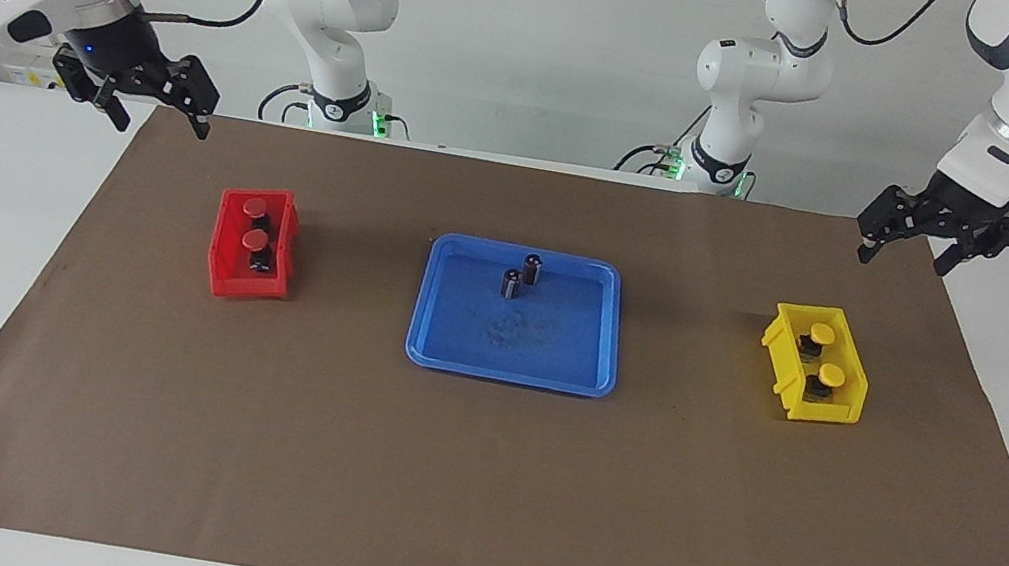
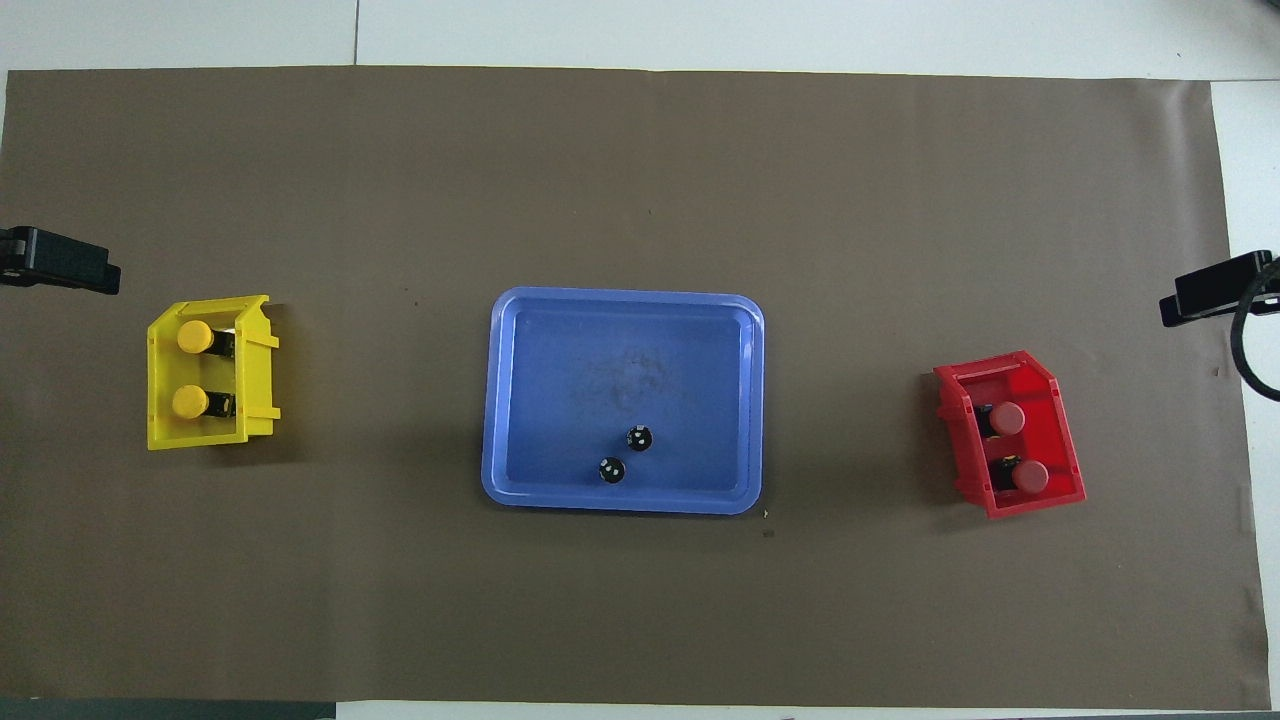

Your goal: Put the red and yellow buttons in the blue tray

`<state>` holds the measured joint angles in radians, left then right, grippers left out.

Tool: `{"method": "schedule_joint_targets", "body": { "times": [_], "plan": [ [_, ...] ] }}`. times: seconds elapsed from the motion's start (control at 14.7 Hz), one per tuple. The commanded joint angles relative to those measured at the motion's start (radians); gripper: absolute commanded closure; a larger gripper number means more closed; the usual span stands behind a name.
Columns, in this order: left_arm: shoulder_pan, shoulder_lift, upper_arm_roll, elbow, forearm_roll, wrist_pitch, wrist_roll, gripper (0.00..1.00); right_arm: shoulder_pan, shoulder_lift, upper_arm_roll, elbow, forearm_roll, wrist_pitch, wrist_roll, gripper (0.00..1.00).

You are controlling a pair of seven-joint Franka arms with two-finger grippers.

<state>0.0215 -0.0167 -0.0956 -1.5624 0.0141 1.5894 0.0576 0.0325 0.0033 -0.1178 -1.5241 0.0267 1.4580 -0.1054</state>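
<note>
On the brown mat (image 1: 473, 481), the blue tray (image 1: 446, 335) sits mid-frame, red bin (image 1: 234, 276) at left, yellow bin (image 1: 795, 395) at right. Both grippers, right (image 1: 156, 106) and left (image 1: 905, 247), hang wide open and empty. Red buttons (image 1: 254, 239) and yellow buttons (image 1: 830, 376) lie tight in the bins (fingers may snag walls); two dark cylinders (image 1: 511, 283) in the tray could topple.

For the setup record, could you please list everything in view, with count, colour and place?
brown mat: one, covering the table
blue tray: one, mid-mat
dark cylinders: two, upright in the tray's part nearer the robots
red bin: one, toward the right arm's end
red buttons: two, in the red bin
yellow bin: one, toward the left arm's end
yellow buttons: two, in the yellow bin
right tool: open, waiting above the mat's short edge
left tool: open, likewise
</note>
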Motion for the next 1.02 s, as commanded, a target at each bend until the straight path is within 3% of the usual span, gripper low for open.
{"method": "schedule_joint_targets", "body": {
  "times": [0.0, 0.48, 0.82, 0.95],
  "plan": [
    [-0.006, -0.022, -0.003, -0.019, -0.016, -0.011, 0.01, 0.0, -0.011, -0.019, 0.006, -0.025, -0.004, 0.01, 0.009, 0.0],
    [0.006, -0.037, -0.001, -0.04, -0.016, -0.017, 0.007, 0.0, -0.01, -0.023, 0.006, -0.03, -0.005, -0.008, 0.01, 0.0],
    [0.018, -0.029, 0.0, -0.042, 0.004, -0.019, 0.076, 0.0, -0.003, -0.045, 0.007, -0.086, -0.004, 0.01, -0.016, 0.0],
    [0.018, -0.023, -0.001, -0.041, 0.004, -0.014, 0.076, 0.0, -0.006, -0.11, 0.009, -0.245, -0.002, 0.146, -0.019, 0.0]
  ]
}}
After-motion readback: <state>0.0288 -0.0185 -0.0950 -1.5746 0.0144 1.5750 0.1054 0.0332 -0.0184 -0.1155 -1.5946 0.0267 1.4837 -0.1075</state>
